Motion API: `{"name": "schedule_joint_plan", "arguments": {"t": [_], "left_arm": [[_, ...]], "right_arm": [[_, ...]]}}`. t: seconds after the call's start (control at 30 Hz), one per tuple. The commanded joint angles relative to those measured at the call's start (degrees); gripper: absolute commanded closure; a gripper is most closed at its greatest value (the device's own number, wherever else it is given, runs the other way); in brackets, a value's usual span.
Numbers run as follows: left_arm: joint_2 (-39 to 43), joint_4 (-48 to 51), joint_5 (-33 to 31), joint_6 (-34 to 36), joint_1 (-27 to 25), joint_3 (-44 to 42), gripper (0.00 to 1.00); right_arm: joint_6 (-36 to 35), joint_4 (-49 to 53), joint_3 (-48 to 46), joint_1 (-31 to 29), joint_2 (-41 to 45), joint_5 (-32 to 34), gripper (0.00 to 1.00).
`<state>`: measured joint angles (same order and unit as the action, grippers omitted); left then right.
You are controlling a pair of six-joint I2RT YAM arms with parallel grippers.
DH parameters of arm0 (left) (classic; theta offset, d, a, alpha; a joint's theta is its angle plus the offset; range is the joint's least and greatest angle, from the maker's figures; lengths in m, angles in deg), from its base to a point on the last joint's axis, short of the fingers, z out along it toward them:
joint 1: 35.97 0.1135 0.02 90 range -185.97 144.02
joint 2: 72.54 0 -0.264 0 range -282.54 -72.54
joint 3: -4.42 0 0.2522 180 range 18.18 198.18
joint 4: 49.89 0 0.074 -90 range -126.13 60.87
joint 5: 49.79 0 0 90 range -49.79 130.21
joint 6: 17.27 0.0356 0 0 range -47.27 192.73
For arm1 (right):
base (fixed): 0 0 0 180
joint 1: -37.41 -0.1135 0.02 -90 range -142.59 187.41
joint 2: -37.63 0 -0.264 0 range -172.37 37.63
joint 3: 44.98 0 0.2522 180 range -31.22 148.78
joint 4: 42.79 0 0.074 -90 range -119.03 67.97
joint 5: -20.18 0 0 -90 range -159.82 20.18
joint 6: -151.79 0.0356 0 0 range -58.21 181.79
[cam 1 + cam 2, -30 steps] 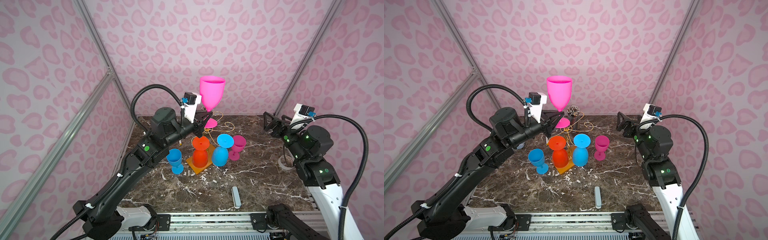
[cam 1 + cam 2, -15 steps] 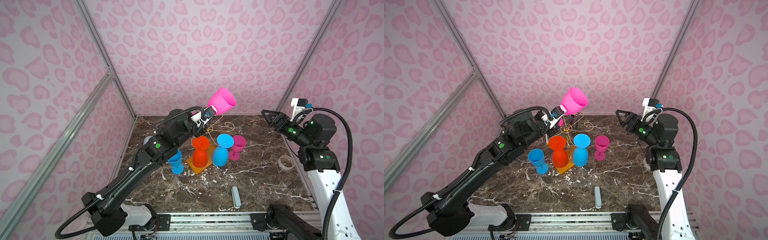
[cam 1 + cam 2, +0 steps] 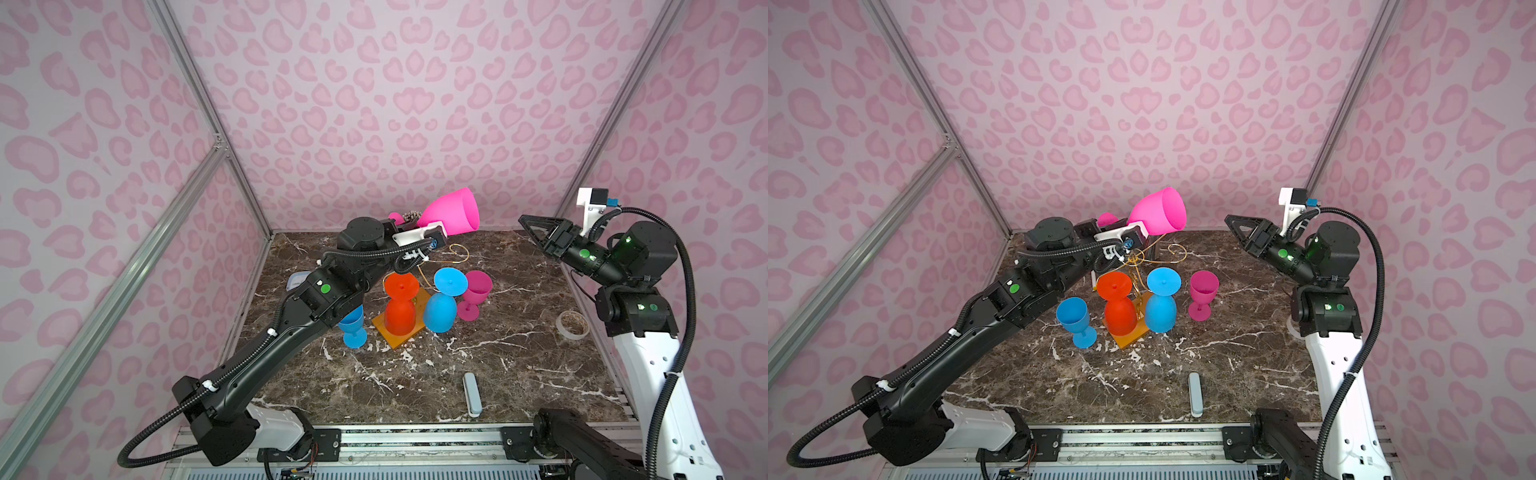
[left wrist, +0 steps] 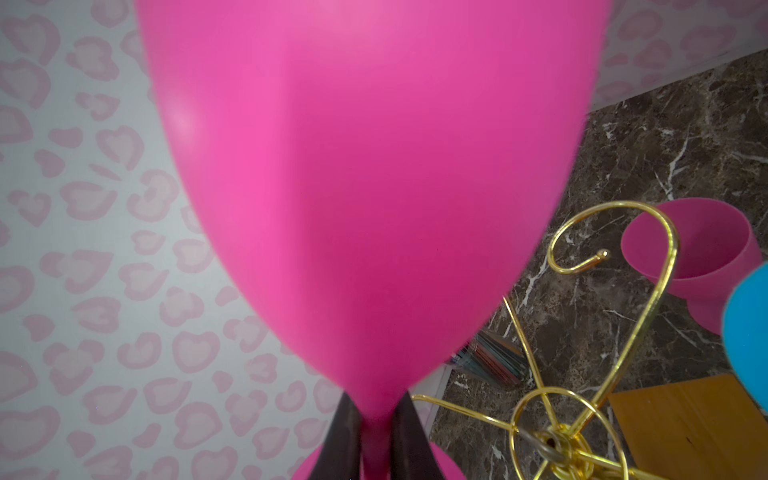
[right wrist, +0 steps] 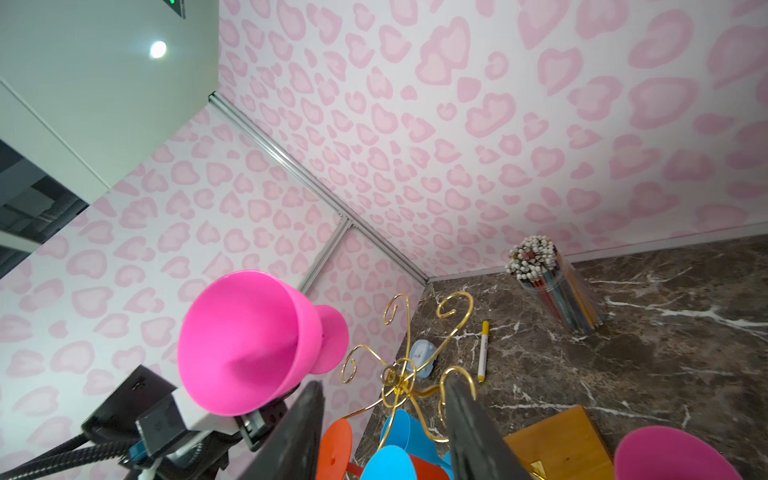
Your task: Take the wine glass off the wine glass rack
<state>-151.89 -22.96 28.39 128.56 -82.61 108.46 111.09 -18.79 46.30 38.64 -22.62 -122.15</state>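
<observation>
Top views, from the lower edge up: pale grey bar flat on the marble table, tape roll toward the right edge. At mid-frame, wine glass rack on its orange base, with an orange glass and a blue glass hung bowl-down; upright blue goblet just left, upright magenta goblet just right. Above and behind, hot-pink wine glass in the air, clear of the gold curls, tipped mouth-first toward frame right. Left gripper pinching its stem between dark fingers. Right gripper at frame right, level with the glass, pointing left; in the right wrist view, jaws partly spread, gripping nothing. Farthest back, cup of pencils by the wall.
</observation>
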Motion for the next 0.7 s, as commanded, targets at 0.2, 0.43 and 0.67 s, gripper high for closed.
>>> {"name": "schedule_joint_plan", "arguments": {"t": [0.2, 0.43, 0.67], "left_arm": [[-3.35, -4.91, 0.74, 6.02, -1.73, 2.92, 0.97], [-4.72, -6.11, -0.23, 8.34, -2.59, 2.96, 0.97], [-5.33, -6.87, 0.38, 8.67, -2.61, 3.23, 0.97]], "right_arm": [[-2.96, 2.09, 1.14, -4.45, -1.67, 1.83, 0.60], [-2.62, 1.36, 0.58, -6.17, -2.84, 2.38, 0.63], [-2.81, 2.11, 0.17, -7.10, -3.95, 2.97, 0.69]]}}
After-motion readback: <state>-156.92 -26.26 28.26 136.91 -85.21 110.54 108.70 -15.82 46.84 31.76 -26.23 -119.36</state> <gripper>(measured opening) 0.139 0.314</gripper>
